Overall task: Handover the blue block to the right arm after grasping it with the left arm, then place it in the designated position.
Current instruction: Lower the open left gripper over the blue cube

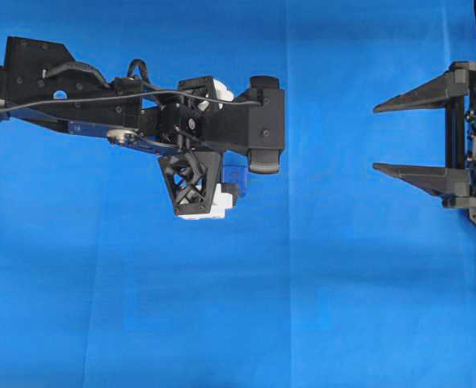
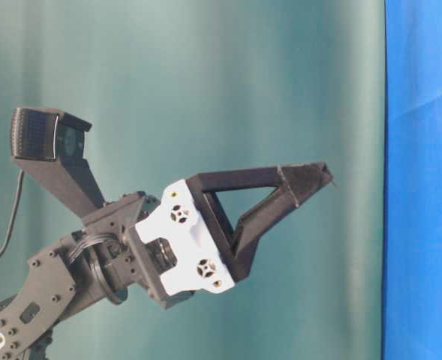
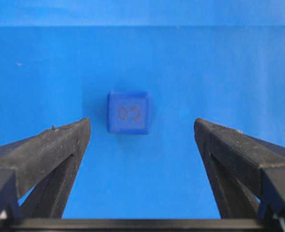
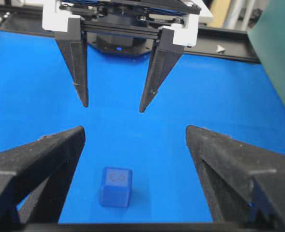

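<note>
Your desk (image 1: 318, 307), under its bright blue cloth, is the big stage here, and everything is arranged around one small block sitting on it. I'll place things relative to that block.

Your left arm (image 1: 76, 93) reaches out over the cloth from the left side of the overhead view, its wrist pitched downward so the left tool (image 3: 142, 133) points at the block. That tilt makes sense: a grasp from above needs the fingers on either side of the cube. Both fingers are spread wide and released, nothing between them yet, and from the wrist camera the block sits centred in the gap but beyond the tips, not touching either one.

Your right arm (image 1: 472, 137) waits well apart from the block at the right edge, its right tool (image 1: 387, 137) also wide open and empty, facing back toward the left arm. Looks like it's parked there to receive the handover once you've lifted.

The blue block (image 3: 129, 112) rests flat on the cloth, marked face up, almost hidden under the left wrist in the overhead view. In the right wrist view it lies on the cloth between the two tools.

My read: you're on the approach, grasp not yet made.
</note>
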`<state>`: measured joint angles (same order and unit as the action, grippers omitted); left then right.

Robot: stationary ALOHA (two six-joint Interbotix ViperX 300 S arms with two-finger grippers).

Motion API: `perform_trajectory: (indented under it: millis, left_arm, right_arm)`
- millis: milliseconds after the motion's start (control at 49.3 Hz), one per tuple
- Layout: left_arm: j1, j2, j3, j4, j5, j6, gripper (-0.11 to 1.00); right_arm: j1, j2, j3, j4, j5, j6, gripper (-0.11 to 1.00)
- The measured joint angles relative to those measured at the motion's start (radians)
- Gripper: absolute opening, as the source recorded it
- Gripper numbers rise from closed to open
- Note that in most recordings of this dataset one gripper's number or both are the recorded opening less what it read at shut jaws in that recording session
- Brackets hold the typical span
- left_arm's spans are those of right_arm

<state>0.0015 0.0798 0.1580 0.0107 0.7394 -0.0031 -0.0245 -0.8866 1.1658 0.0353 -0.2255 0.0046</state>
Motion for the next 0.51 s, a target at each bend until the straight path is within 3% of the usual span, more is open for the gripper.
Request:
perform_trajectory:
  millis: [507]
  left_arm:
    - [0.0,0.0,0.0,0.0,0.0,0.003,0.92]
  right_arm:
    - [0.0,0.0,0.0,0.0,0.0,0.0,0.97]
